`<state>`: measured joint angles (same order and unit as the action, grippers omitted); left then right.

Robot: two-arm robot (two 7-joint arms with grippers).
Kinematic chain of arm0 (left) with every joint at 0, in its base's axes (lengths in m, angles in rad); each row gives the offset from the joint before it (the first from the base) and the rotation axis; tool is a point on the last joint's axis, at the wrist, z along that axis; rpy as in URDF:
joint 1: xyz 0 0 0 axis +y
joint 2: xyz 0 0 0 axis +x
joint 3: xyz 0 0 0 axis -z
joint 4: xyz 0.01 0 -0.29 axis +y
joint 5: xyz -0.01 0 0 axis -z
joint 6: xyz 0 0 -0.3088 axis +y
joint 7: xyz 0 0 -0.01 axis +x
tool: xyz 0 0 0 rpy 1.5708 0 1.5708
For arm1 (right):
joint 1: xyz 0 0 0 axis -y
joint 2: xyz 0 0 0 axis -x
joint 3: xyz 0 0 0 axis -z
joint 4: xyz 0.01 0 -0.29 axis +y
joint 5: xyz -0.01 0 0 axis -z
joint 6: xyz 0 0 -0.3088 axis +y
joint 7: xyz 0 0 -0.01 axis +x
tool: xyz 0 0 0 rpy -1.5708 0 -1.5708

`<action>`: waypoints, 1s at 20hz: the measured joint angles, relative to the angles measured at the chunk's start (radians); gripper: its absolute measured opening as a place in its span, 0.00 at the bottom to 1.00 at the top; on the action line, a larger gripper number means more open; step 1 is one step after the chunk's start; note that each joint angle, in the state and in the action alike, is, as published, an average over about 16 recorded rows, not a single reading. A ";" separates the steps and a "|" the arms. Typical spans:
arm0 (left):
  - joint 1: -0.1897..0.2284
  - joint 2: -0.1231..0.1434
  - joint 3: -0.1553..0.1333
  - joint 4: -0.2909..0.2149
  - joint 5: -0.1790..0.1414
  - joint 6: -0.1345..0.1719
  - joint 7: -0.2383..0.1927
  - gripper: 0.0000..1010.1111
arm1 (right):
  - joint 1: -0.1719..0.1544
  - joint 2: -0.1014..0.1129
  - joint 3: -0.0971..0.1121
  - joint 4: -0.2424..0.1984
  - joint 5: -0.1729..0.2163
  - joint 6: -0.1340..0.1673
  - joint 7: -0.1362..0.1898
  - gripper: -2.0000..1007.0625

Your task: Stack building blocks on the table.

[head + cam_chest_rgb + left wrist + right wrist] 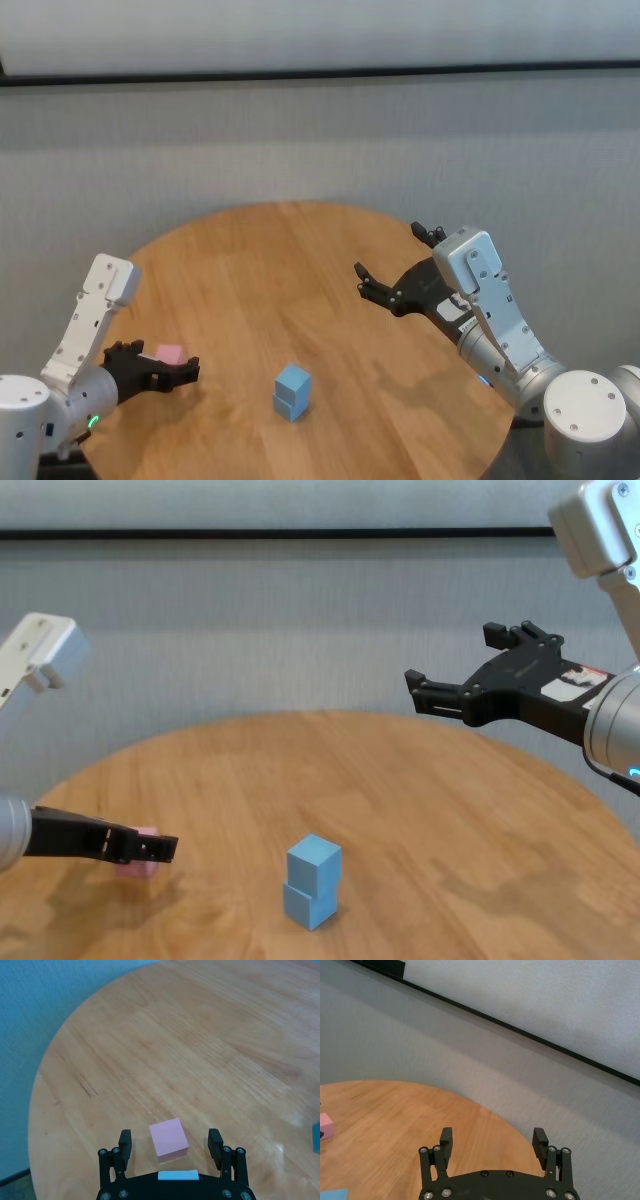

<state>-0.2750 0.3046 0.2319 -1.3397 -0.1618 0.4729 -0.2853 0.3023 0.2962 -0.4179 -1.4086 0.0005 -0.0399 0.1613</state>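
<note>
Two light blue blocks are stacked, one (293, 379) on the other (288, 406), near the front middle of the round wooden table (280, 260); the top one sits slightly turned. The stack also shows in the chest view (312, 880). The pink block (169, 1139) rests on the table at the left. My left gripper (170, 1136) is open low around it, one finger on each side with gaps, as the head view (172, 370) also shows. My right gripper (388, 250) is open and empty, held high above the table's right side.
A grey wall with a dark rail (320, 72) stands behind the table. The table's round edge (37, 1085) runs close by the pink block. The right arm's shadow (430, 375) falls on the wood to the right of the stack.
</note>
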 joint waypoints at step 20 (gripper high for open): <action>-0.038 -0.008 0.013 0.065 0.022 -0.013 -0.009 0.97 | 0.000 0.000 0.000 0.000 0.000 0.000 0.000 1.00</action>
<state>-0.3125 0.2966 0.2454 -1.2747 -0.1394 0.4602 -0.2940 0.3024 0.2961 -0.4178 -1.4086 0.0005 -0.0399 0.1613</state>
